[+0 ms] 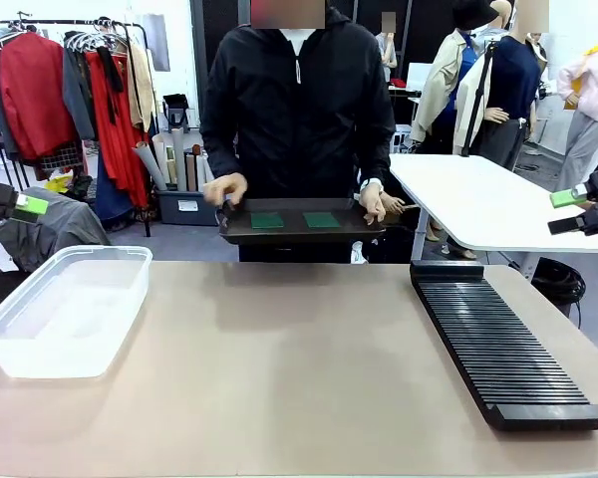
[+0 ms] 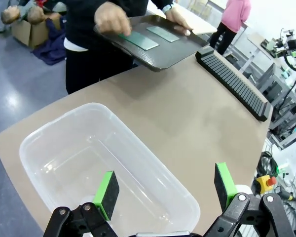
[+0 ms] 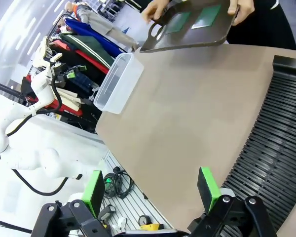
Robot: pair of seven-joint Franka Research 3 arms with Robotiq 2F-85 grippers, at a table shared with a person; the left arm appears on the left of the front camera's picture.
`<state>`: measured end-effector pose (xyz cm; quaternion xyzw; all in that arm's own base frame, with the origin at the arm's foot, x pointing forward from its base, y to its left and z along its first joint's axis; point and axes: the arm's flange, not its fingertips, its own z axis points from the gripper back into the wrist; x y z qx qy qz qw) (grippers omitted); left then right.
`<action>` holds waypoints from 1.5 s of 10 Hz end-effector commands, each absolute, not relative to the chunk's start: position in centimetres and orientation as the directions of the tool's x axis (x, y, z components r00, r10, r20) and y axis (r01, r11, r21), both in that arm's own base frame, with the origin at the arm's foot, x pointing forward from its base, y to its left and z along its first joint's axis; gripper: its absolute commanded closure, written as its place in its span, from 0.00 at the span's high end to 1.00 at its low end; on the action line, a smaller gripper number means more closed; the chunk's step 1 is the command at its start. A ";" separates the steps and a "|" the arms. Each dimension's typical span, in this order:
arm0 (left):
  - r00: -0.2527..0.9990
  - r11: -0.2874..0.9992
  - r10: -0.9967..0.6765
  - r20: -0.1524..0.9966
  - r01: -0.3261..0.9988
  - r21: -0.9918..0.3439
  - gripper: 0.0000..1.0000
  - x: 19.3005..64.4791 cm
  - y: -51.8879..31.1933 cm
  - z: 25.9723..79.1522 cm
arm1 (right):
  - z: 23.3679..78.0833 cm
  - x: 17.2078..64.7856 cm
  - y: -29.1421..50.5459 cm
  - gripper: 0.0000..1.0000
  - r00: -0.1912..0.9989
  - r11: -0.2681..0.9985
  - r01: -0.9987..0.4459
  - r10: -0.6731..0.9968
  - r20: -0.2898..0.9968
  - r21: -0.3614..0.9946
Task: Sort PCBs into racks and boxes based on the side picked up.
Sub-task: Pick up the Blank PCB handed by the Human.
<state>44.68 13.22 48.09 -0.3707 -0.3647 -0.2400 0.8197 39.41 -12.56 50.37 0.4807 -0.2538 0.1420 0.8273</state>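
A: Front view first. Where are the boards?
B: Two PCBs (image 1: 267,220) lie flat on a black tray (image 1: 299,235) that the person holds at the table's far edge. The clear tub (image 1: 50,363) sits to the left and the slotted rack (image 1: 498,344) to the right. Both look empty.
A: Left wrist view?
B: The left gripper (image 2: 165,190) hangs over the tub, fingers spread wide, holding nothing.
A: Right wrist view?
B: The right gripper (image 3: 150,190) is spread and empty too, near the rack. The boards look thin, stiff and light, so they are probably best pinched across opposite edges.
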 end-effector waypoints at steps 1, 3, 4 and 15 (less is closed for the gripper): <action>0.661 0.612 -0.073 0.747 0.621 -0.490 1.00 44.8 13.3 48.8 | 50.4 39.5 -12.7 1.00 0.824 0.481 -0.497 0.002 0.566 0.722; 0.687 0.614 -0.053 0.725 0.595 -0.519 1.00 44.8 13.6 48.7 | 50.4 39.5 -12.6 1.00 0.823 0.484 -0.496 -0.001 0.568 0.720; 0.694 0.614 -0.044 0.718 0.586 -0.529 1.00 44.8 13.6 48.8 | 50.4 39.5 -12.6 1.00 0.820 0.482 -0.501 -0.001 0.572 0.718; 0.681 0.622 -0.059 0.729 0.597 -0.507 1.00 44.6 13.5 48.3 | 50.2 39.4 -12.5 1.00 0.832 0.493 -0.480 -0.007 0.555 0.726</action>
